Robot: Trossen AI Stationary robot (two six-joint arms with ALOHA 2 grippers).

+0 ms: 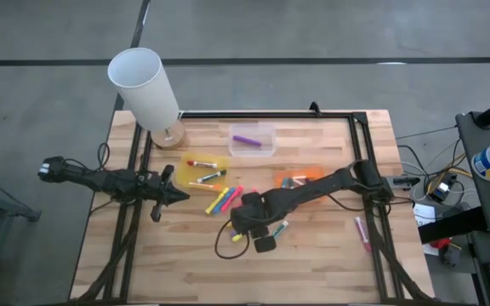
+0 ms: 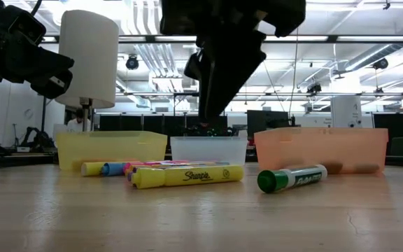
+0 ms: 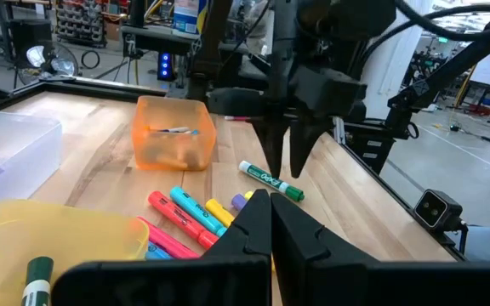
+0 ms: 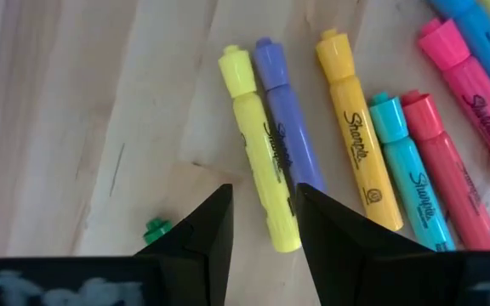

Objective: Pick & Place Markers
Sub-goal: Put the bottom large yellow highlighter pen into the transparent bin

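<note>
The right wrist view showed the right gripper (image 4: 262, 225) poised above a row of markers on the table, its two fingers spread apart and empty. Directly ahead of the gap, its near end between the fingertips, lay a yellow marker (image 4: 262, 161), its long axis running roughly straight away from the gripper, cap at the far end. A purple marker (image 4: 283, 127) lay touching it on one side, close enough that a finger coming down could catch it. In the high view the right gripper (image 1: 253, 219) hung over the cluster at mid-table, plainly the nearer arm. The left gripper (image 1: 175, 195), fingers pressed together and holding nothing, waited beside the yellow tray (image 1: 185, 174).
</note>
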